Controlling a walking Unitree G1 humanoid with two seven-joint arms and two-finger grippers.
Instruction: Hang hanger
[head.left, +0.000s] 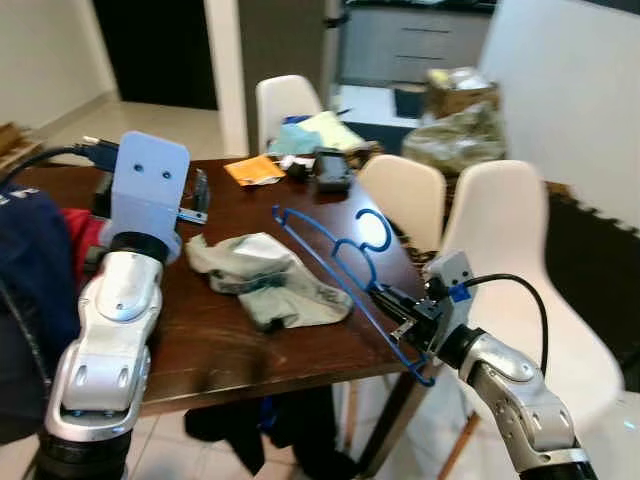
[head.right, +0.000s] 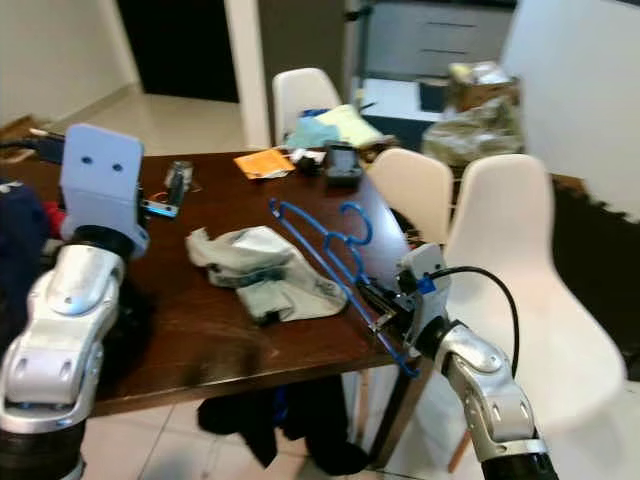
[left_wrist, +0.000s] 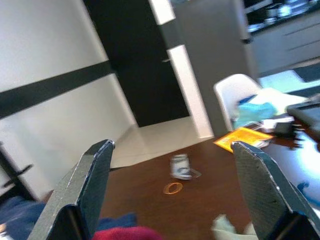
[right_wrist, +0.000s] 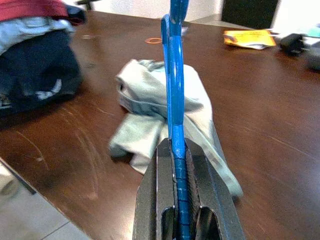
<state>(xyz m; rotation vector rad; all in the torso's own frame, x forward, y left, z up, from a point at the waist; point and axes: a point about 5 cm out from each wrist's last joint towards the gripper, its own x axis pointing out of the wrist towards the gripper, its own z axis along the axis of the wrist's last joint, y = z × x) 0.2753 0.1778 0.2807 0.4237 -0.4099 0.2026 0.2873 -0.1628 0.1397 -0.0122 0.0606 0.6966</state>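
A blue hanger (head.left: 340, 262) is held in the air above the right part of the dark wooden table (head.left: 250, 340), its frame slanting from over the table's middle down to the table's front right corner. It is pinched there by the right gripper (head.left: 405, 318), whose two black fingers (right_wrist: 200, 200) are pressed tight on the hanger's bar, as seen in the right wrist view. A crumpled pale grey-green garment (head.left: 265, 275) lies flat on the table, under and just left of the hanger. The left gripper (left_wrist: 172, 200) is raised over the table's left end with its fingers spread wide and nothing between them. A pile of dark blue and red clothes (right_wrist: 37, 55) is heaped at the table's left edge. An orange packet (head.left: 254, 169) and a dark device (head.left: 330, 168) lie near the table's far edge. White chairs (head.left: 510, 270) are set along the table's right side.
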